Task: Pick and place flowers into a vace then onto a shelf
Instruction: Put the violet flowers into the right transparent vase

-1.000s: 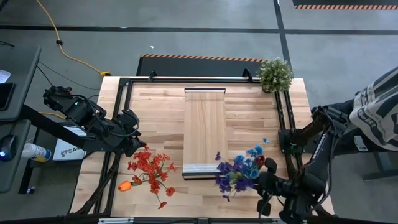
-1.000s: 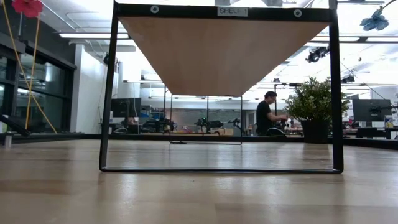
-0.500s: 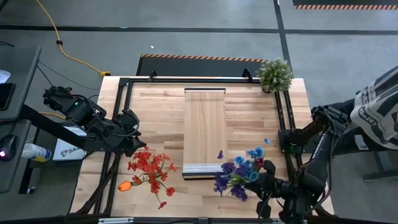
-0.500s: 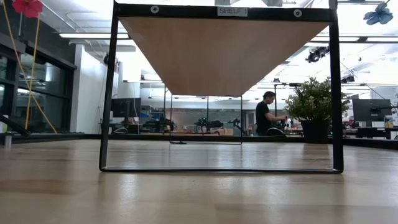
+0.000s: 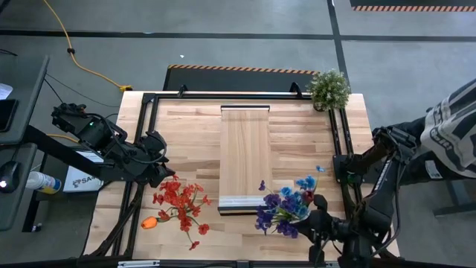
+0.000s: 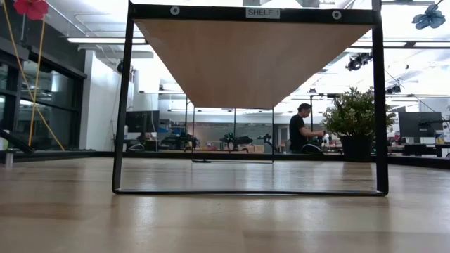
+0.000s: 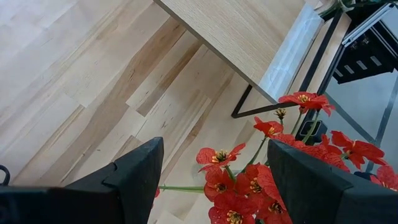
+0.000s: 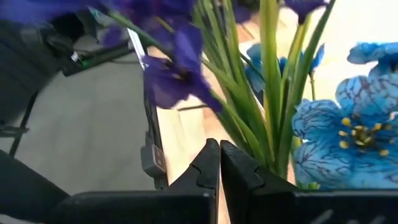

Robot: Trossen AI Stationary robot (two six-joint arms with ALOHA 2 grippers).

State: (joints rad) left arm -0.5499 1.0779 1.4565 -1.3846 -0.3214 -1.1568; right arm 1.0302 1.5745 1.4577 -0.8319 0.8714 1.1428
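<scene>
Red and orange flowers (image 5: 178, 202) stand with their heads high above the tabletop, left of the shelf's near end. My left gripper (image 5: 160, 170) hovers open just beyond them. In its wrist view the fingers (image 7: 214, 149) stand wide apart with the red heads (image 7: 249, 186) between and below them, touching nothing. My right gripper (image 5: 316, 217) at the near right is shut on nothing, beside the blue and purple bunch (image 5: 286, 205). One blue head (image 6: 429, 17) shows high in the low view. The shelf (image 5: 245, 152) is a raised light plank with a pale end strip (image 5: 244, 201). My right gripper (image 8: 219, 152) holds none of the bunch's green stems (image 8: 272, 146). The fingers come roughly level from the table's right, and the heads (image 8: 348, 134) fan out beyond them toward the shelf, raised off the tabletop.
A bushy potted plant (image 5: 329, 88) stands at the far right corner. The shelf's black frame (image 6: 123, 105) rises from mid-table, and black rails (image 5: 338, 141) run along the table's sides. A person's striped sleeve (image 5: 454, 123) is beside the right edge. Bare wood lies under the shelf.
The bunch beside my right gripper has shifted a little. Its purple heads have swung slightly, and the blue head in the low view has risen a touch toward the upper right. The left arm and the red flowers have stayed put.
</scene>
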